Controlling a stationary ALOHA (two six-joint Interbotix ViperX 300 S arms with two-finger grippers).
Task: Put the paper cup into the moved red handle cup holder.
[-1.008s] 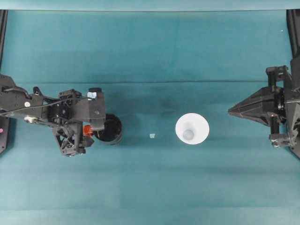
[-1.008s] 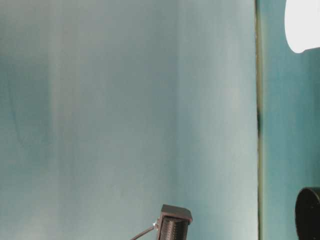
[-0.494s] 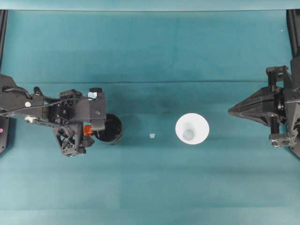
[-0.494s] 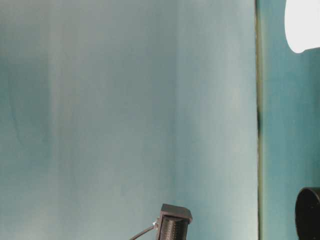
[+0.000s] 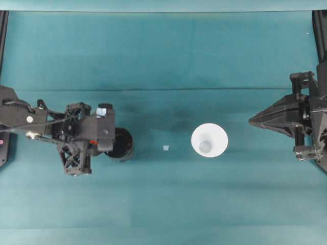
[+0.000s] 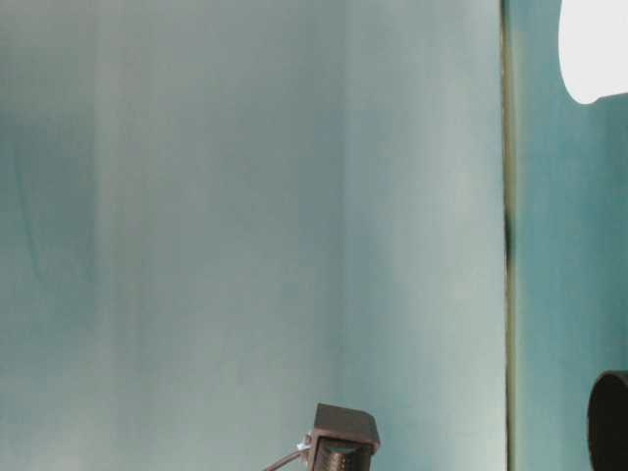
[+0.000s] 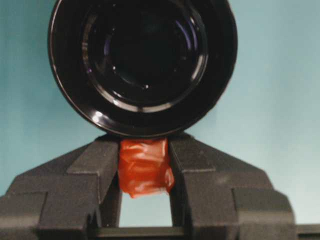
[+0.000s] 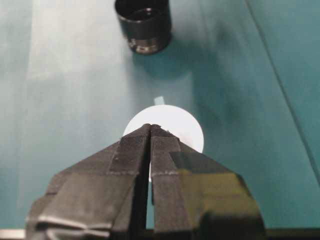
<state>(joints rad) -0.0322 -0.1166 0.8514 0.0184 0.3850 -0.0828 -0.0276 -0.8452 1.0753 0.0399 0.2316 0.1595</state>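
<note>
Between left pincer (image 7: 145, 165) pads, crinkly red tab of glossy round red handle cup holder (image 7: 143, 60); right pincer (image 8: 150, 131) pressed together.

The red handle cup holder (image 7: 142, 65) is glossy black, round and upright, with its mouth open upward. Its red-orange handle tab (image 7: 145, 167) sits clamped between the left gripper (image 7: 145, 172) fingers. The paper cup (image 5: 209, 140) is white, stands upright, well apart, directly ahead of the pinched-together right gripper (image 8: 150, 131).
</note>
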